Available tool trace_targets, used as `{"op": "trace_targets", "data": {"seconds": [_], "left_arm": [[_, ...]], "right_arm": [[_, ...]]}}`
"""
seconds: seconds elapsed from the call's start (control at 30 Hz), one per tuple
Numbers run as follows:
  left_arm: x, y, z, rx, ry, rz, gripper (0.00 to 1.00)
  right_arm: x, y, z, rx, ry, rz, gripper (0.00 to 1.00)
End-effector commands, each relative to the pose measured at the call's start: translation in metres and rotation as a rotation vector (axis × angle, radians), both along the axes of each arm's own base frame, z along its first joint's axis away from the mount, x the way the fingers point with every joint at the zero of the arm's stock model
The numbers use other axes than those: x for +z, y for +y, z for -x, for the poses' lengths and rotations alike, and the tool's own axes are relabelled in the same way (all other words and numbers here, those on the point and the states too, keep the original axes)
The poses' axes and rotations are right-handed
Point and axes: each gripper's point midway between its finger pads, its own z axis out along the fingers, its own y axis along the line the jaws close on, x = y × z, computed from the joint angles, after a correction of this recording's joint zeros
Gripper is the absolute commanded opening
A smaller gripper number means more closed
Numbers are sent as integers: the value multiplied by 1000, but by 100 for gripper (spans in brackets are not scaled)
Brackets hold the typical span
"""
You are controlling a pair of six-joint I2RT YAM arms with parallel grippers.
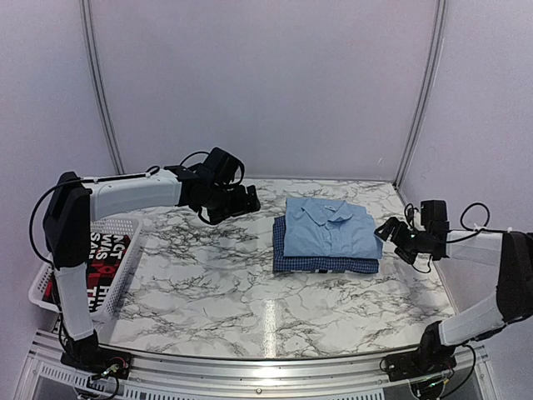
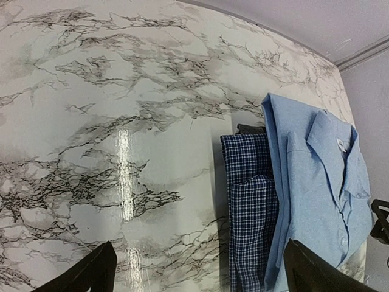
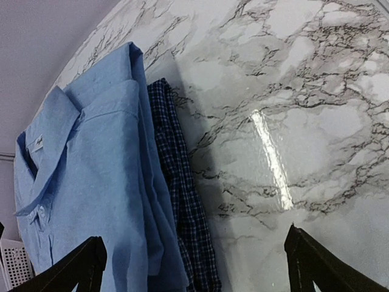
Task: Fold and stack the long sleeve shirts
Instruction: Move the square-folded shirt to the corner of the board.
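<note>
Light blue shirt (image 1: pixel 329 227) is free of both grippers: left gripper (image 1: pixel 248 200) and right gripper (image 1: pixel 388 228) hang spread wide, empty, flanking it. It lies folded atop the dark checked shirt (image 1: pixel 321 265), collar toward the far wall (image 1: pixel 266 83), the stack broader side-to-side. Marble-patterned table (image 1: pixel 208 283), white basket (image 1: pixel 117 229) at left.

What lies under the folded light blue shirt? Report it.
The dark blue checked shirt, folded, lies under the light blue shirt; only its left and near edges stick out. The rest is hidden beneath.
</note>
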Motion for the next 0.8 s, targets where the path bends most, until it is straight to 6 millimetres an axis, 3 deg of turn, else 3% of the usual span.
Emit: {"op": "trace_targets", "data": {"seconds": [0.0,0.2,0.43,0.77], "left_arm": [[25,9,4,-11,-47,29,99],[25,22,10,-2,-44,28,99],[25,26,13,-3,-41,38,99],[26,36,17,-3,-37,43,99]], "right_arm": [[14,8,-34,85,-146,-126,99],[4,24,-47,159,-143,-220,99],[-12,35,-38,179,-106,-252,98],[-28,73,-35,257,-51,-311,99]]}}
